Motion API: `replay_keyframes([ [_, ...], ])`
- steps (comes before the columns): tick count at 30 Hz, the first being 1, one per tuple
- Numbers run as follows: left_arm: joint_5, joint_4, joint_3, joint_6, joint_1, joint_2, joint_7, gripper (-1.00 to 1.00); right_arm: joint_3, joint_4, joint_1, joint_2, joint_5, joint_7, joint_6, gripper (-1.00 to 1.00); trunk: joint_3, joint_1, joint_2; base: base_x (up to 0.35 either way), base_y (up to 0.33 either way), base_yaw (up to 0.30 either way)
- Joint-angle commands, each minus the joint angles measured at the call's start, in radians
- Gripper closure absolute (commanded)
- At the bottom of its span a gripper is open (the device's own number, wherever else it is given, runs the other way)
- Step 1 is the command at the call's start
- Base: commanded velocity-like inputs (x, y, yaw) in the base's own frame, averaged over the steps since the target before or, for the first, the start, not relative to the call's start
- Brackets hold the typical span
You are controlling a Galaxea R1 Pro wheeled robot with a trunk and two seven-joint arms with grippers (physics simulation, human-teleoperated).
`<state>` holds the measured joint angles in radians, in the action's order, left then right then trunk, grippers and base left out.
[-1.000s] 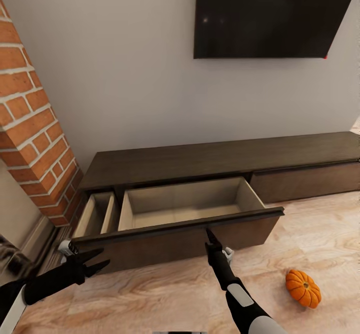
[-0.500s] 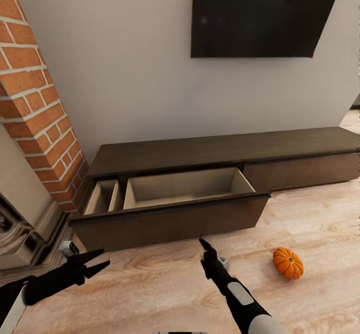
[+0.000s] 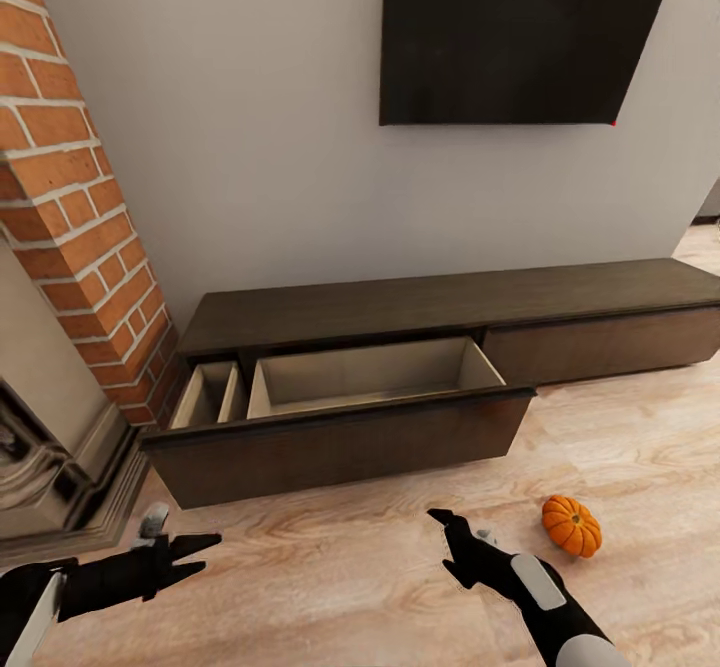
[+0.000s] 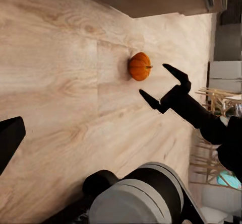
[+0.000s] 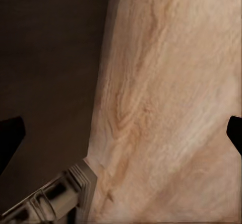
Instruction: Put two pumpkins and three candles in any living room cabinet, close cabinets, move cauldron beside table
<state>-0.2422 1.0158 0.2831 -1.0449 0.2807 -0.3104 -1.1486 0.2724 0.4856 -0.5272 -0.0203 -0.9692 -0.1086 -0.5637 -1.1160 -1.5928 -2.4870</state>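
Observation:
One orange pumpkin (image 3: 571, 525) lies on the wooden floor in front of the cabinet's right half; the left wrist view shows that pumpkin (image 4: 139, 66) too. The long dark-brown cabinet (image 3: 440, 299) stands against the wall with its wide left drawer (image 3: 340, 439) pulled out, and the visible part of its beige inside holds nothing. My right gripper (image 3: 445, 545) hovers open over the floor, left of the pumpkin and clear of the drawer front; it also appears open beside the pumpkin as the right gripper (image 4: 153, 79). My left gripper (image 3: 205, 552) is open and empty, low in front of the drawer's left end.
A red brick column (image 3: 70, 217) and a pale fireplace surround (image 3: 50, 447) stand left of the cabinet. A black TV (image 3: 520, 32) hangs on the wall above. Wooden chairs (image 4: 218, 99) stand farther off. Floor (image 3: 330, 577) spreads in front of the drawer.
The view has drawn back from the cabinet. My right gripper has left the drawer's front edge, dropped toward the floor nearer the pumpkin and spread its fingers. The drawer stays out.

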Motion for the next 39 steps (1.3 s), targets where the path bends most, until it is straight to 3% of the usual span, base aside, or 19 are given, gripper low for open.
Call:
replay_keyframes([
  [1, 0.012, -0.006, 0.001, 0.001, 0.000, 0.001, 0.036, -1.00, 0.000, 0.018, 0.006, 0.002, 0.009, 0.001, -0.019, -1.00, 0.003, 0.004, 0.007, 0.000, 0.000, 0.000],
  [5, 0.037, -0.076, 0.005, 0.003, 0.001, 0.003, 0.254, -1.00, -0.001, 0.051, 0.013, 0.005, 0.080, 0.003, -0.067, -1.00, 0.016, 0.019, 0.035, 0.000, 0.000, 0.000],
  [7, 0.039, -0.085, 0.005, 0.002, 0.002, 0.013, 0.297, -1.00, 0.001, 0.055, 0.014, 0.006, 0.115, 0.002, -0.072, -1.00, 0.022, 0.027, 0.049, 0.000, 0.000, 0.000],
  [8, 0.044, -0.087, 0.004, 0.001, 0.006, 0.033, 0.316, -1.00, 0.002, 0.056, 0.014, 0.008, 0.130, 0.001, -0.073, -1.00, 0.025, 0.031, 0.056, 0.000, 0.000, 0.000],
  [13, 0.050, -0.073, 0.004, 0.002, 0.013, 0.071, 0.382, -1.00, 0.001, 0.057, 0.015, 0.018, 0.145, 0.005, -0.073, -1.00, 0.041, 0.050, 0.091, 0.000, 0.000, 0.000],
  [15, 0.051, -0.057, 0.004, 0.002, 0.013, 0.099, 0.446, -1.00, -0.002, 0.057, 0.015, 0.019, 0.146, 0.006, -0.075, -1.00, 0.047, 0.058, 0.105, 0.000, 0.000, 0.000],
  [16, 0.050, -0.041, 0.004, 0.002, 0.014, 0.117, 0.507, -1.00, -0.017, 0.058, 0.015, 0.018, 0.153, 0.010, -0.075, -1.00, 0.050, 0.061, 0.112, 0.000, 0.000, 0.000],
  [18, 0.050, -0.023, 0.005, 0.002, 0.014, 0.131, 0.570, -1.00, -0.059, 0.059, 0.015, 0.017, 0.174, 0.025, -0.072, -1.00, 0.056, 0.069, 0.126, 0.000, 0.000, 0.000],
  [20, 0.050, -0.005, 0.005, 0.002, 0.014, 0.144, 0.647, -1.00, -0.129, 0.065, 0.014, 0.016, 0.220, 0.075, -0.067, -1.00, 0.063, 0.077, 0.140, 0.000, 0.000, 0.000],
  [22, 0.050, 0.005, 0.007, 0.004, 0.015, 0.150, 0.742, -1.00, -0.197, 0.108, 0.014, 0.007, 0.266, 0.193, -0.065, -1.00, 0.069, 0.084, 0.154, 0.000, 0.000, 0.000],
  [25, 0.046, 0.009, 0.008, 0.014, 0.015, 0.155, 0.845, -1.00, -0.233, 0.165, 0.015, 0.003, 0.282, 0.343, -0.068, -1.00, 0.078, 0.096, 0.175, 0.000, 0.000, 0.000],
  [26, 0.044, 0.013, 0.007, 0.017, 0.015, 0.163, 0.907, -1.00, -0.243, 0.197, 0.015, 0.002, 0.285, 0.426, -0.072, -1.00, 0.082, 0.100, 0.182, 0.000, 0.000, 0.000],
  [28, 0.044, 0.029, 0.007, 0.021, 0.015, 0.186, 0.988, -1.00, -0.249, 0.232, 0.015, -0.001, 0.284, 0.501, -0.078, -1.00, 0.088, 0.107, 0.196, 0.000, 0.000, 0.000],
  [30, 0.044, 0.043, 0.007, 0.022, 0.015, 0.203, 1.051, -1.00, -0.251, 0.253, 0.015, -0.005, 0.285, 0.530, -0.089, -1.00, 0.094, 0.115, 0.210, 0.000, 0.000, 0.000],
  [31, 0.042, 0.060, 0.006, 0.025, 0.015, 0.231, 1.169, -1.00, -0.254, 0.313, 0.015, -0.021, 0.288, 0.555, -0.143, -1.00, 0.097, 0.119, 0.217, 0.000, 0.000, 0.000],
  [32, 0.042, 0.063, 0.005, 0.026, 0.015, 0.239, 1.191, -1.00, -0.256, 0.332, 0.015, -0.026, 0.288, 0.558, -0.159, -1.00, 0.097, 0.119, 0.217, 0.000, 0.000, 0.000],
  [36, 0.041, 0.072, 0.005, 0.027, 0.015, 0.251, 1.218, -1.00, -0.263, 0.363, 0.021, -0.033, 0.288, 0.562, -0.188, -1.00, 0.097, 0.119, 0.217, 0.000, 0.000, 0.000],
  [39, 0.041, 0.076, 0.005, 0.031, 0.014, 0.253, 1.221, -1.00, -0.295, 0.369, 0.022, -0.034, 0.290, 0.562, -0.214, -1.00, 0.097, 0.119, 0.217, 0.000, -0.023, 0.000],
])
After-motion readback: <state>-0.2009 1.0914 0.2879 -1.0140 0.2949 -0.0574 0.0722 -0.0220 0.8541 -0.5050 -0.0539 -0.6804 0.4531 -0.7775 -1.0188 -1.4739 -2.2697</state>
